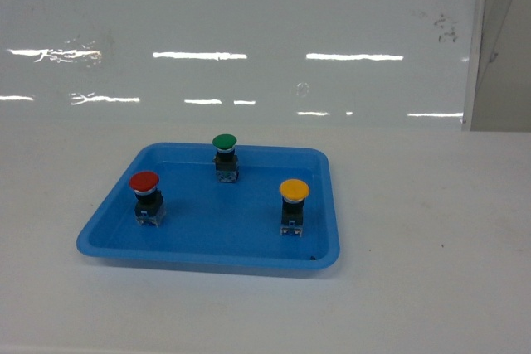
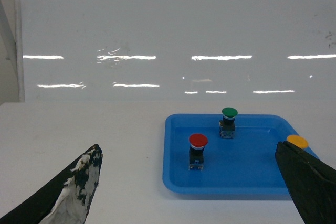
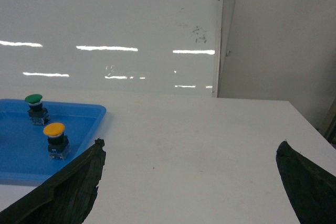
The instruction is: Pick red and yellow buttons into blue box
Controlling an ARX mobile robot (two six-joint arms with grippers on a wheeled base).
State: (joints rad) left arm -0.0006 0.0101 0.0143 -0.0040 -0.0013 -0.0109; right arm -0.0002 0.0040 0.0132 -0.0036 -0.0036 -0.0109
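The red button [image 1: 144, 181] stands upright at the left of a shallow blue tray [image 1: 207, 259], and the yellow button [image 1: 294, 191] stands at the tray's right. The blue box is this tray. No gripper shows in the head view. In the left wrist view my left gripper [image 2: 187, 148] is open and empty, held back from the tray [image 2: 176, 184]; the red button [image 2: 198, 140] is ahead, and the yellow button [image 2: 297, 141] peeks over the right finger [image 2: 310, 182]. My right gripper [image 3: 191, 142] is open over bare table, with the yellow button [image 3: 54, 129] far to its left.
A green-capped button [image 1: 224, 142] stands at the back of the tray. The white table [image 1: 431, 230] meets a glossy white wall [image 1: 265, 31] behind. Its right edge [image 3: 315, 129] shows in the right wrist view, beside a wall corner [image 3: 220, 35].
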